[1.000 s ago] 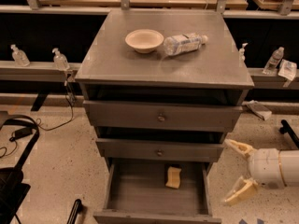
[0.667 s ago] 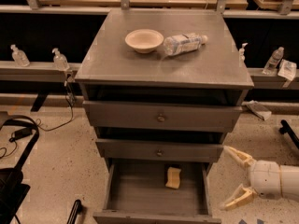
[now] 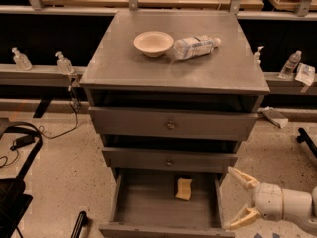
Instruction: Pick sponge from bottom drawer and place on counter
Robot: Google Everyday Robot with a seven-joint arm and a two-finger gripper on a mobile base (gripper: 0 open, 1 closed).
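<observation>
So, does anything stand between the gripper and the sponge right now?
Only the right side wall of the bottom drawer: the open gripper hangs outside it, to the right, while the sponge lies inside on the tray, near the back. Nothing covers the sponge from above.

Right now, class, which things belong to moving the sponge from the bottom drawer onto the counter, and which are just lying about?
Belong: sponge, lying in the open bottom drawer; counter; gripper, open, low at the drawer's right.
Lying about: bowl and plastic bottle on the counter; small bottles on the ledges behind.
</observation>
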